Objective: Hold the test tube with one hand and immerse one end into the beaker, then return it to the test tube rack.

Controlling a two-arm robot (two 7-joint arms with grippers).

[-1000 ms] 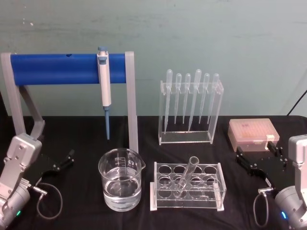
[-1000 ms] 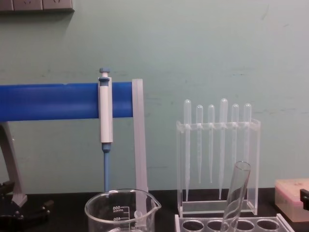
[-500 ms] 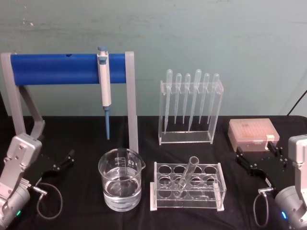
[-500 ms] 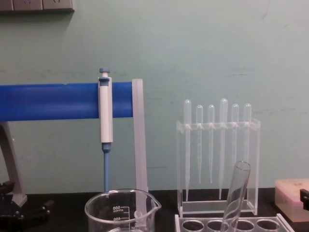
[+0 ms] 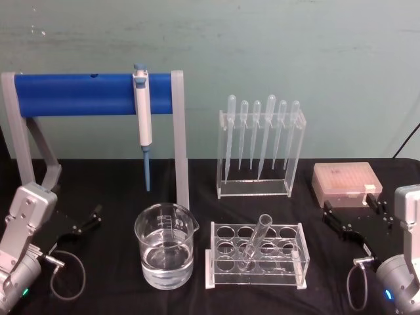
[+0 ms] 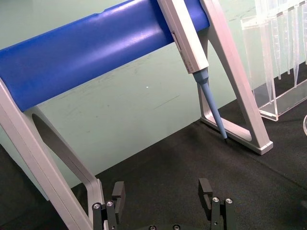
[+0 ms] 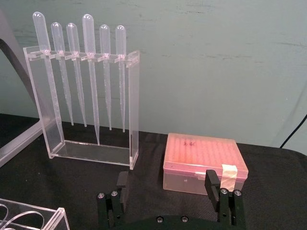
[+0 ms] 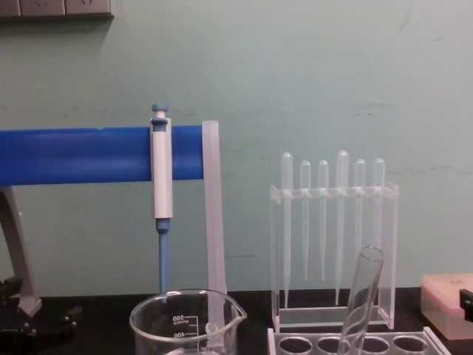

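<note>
The test tube (image 5: 254,241) leans tilted in a clear rack (image 5: 298,266) at the middle front, its open rim up; the chest view shows the test tube (image 8: 362,296) from the side. The beaker (image 5: 165,252), partly filled with clear liquid, stands just left of the rack, and its rim and marks show on the beaker (image 8: 185,319) in the chest view. My left gripper (image 5: 88,220) rests open at the left, left of the beaker, nothing between its fingers (image 6: 118,191). My right gripper (image 5: 350,210) rests open at the right, in front of a pink box, its fingers (image 7: 211,181) apart and empty.
A blue bar on a grey stand (image 5: 92,94) holds a blue-and-white pipettor (image 5: 142,118) behind the beaker. A clear holder with several pipettes (image 5: 261,147) stands behind the rack. A pink tip box (image 5: 346,184) sits at the back right. Black cloth covers the table.
</note>
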